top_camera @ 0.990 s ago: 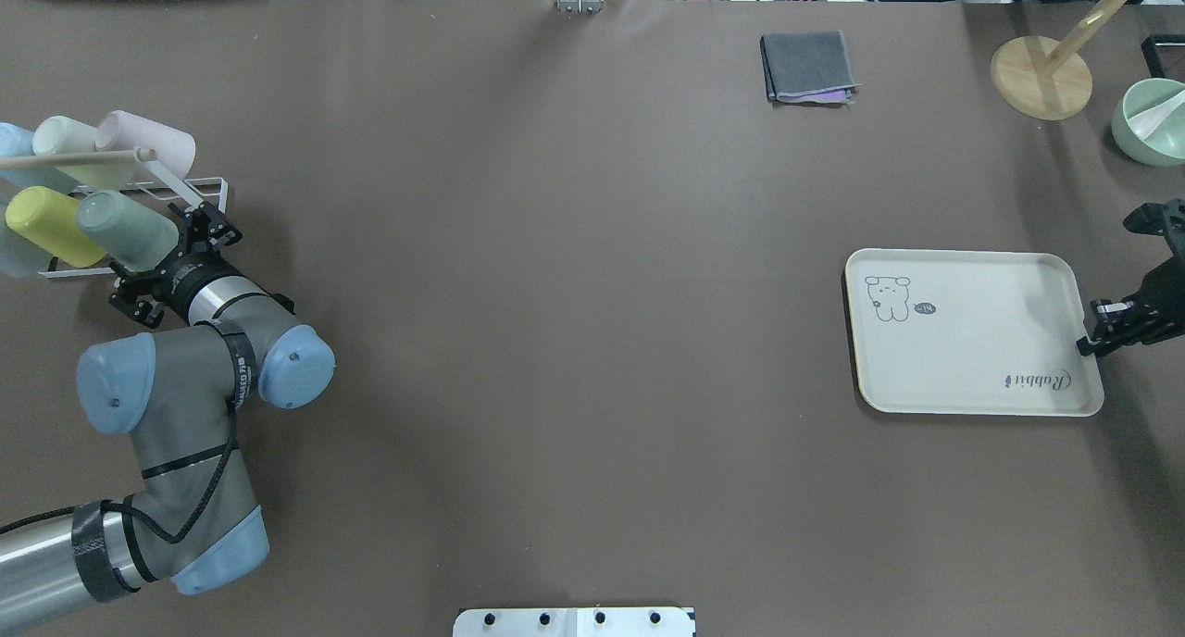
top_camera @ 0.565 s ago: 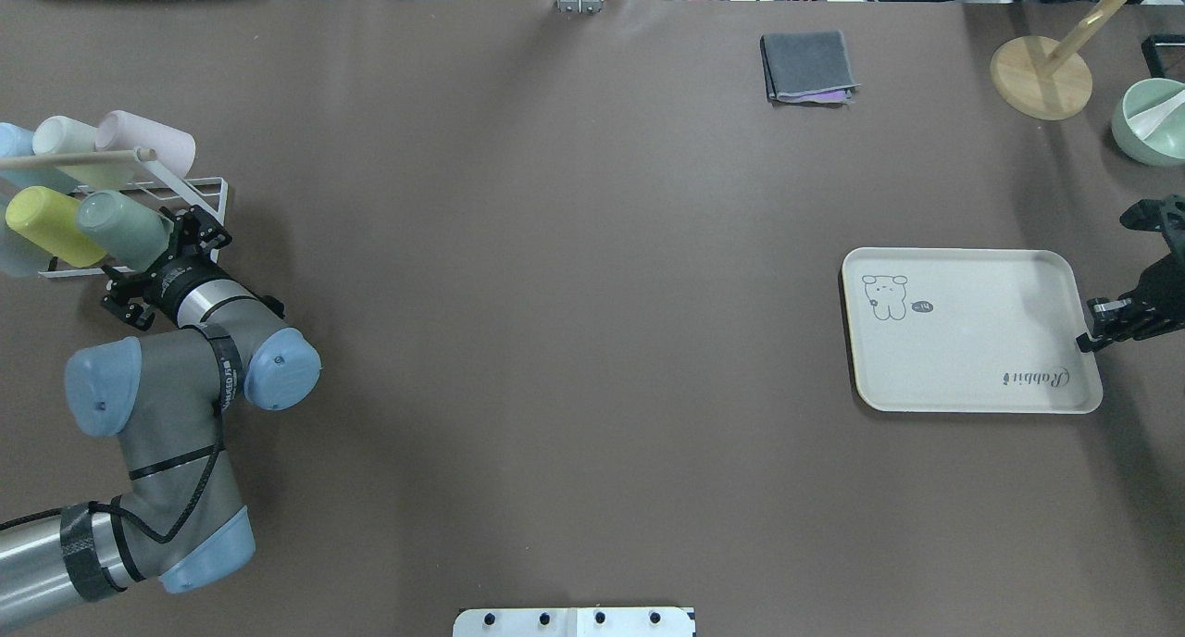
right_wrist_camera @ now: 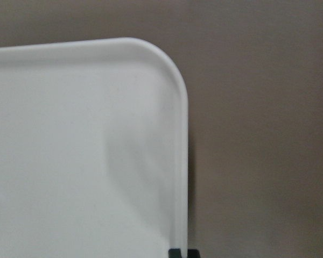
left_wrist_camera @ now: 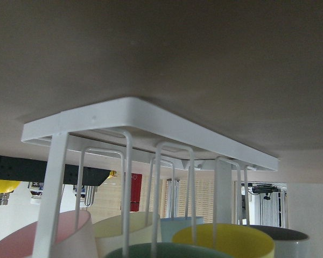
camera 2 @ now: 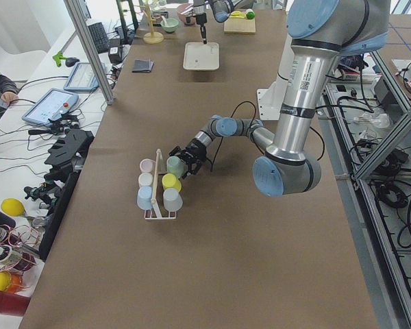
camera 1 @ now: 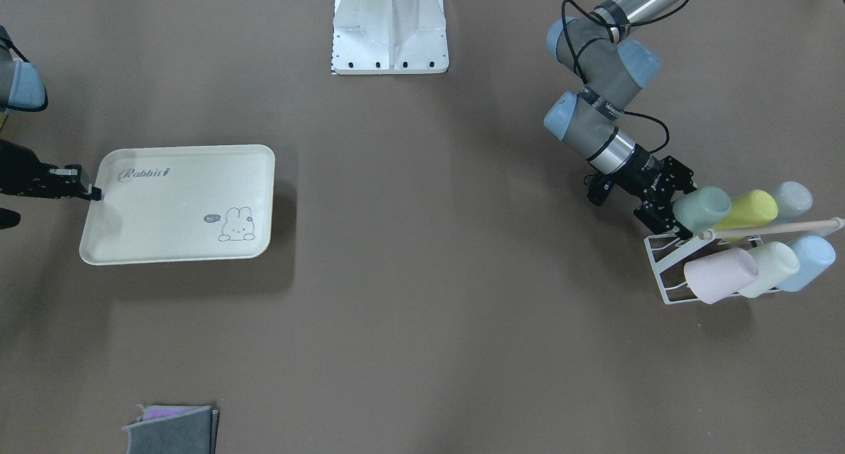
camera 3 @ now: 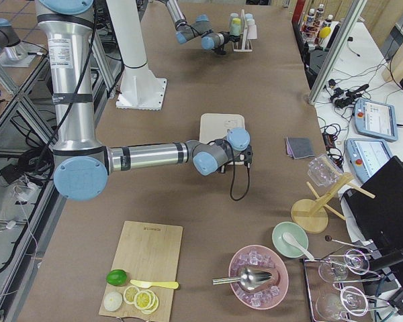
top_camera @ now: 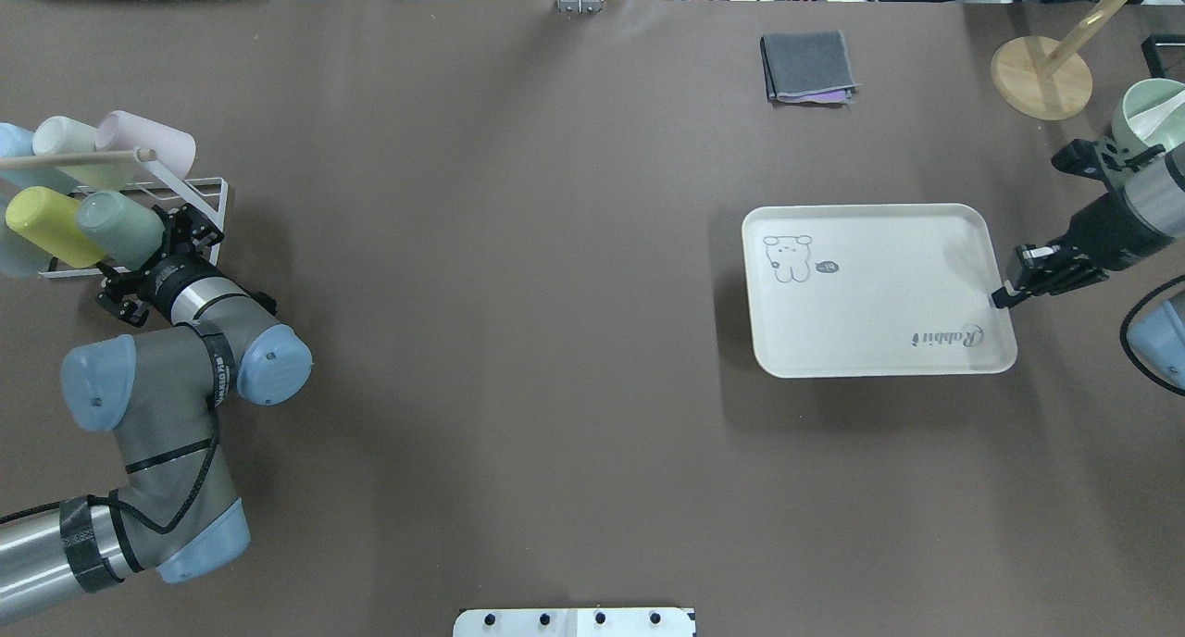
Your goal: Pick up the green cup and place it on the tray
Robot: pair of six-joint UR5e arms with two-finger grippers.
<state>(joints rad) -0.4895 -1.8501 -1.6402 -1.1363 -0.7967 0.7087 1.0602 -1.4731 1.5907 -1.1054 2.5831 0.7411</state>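
Tray (top_camera: pixel 870 313) rim pinched by right hand (top_camera: pixel 1004 296); left hand (camera 1: pixel 672 202) spread astride green cup (camera 1: pixel 703 206) on rack (left_wrist_camera: pixel 151 115).

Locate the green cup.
Overhead view: the green cup lies on the white rack at the table's left edge, beside the yellow cup, with the left gripper at its end.

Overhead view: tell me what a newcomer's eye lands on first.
The white wire rack of pastel cups at the left end of the table draws the eye, with the left gripper straddling the green cup lying in it. Across on the right, the cream tray with its bunny drawing stands out, pinched at its edge by the right gripper.
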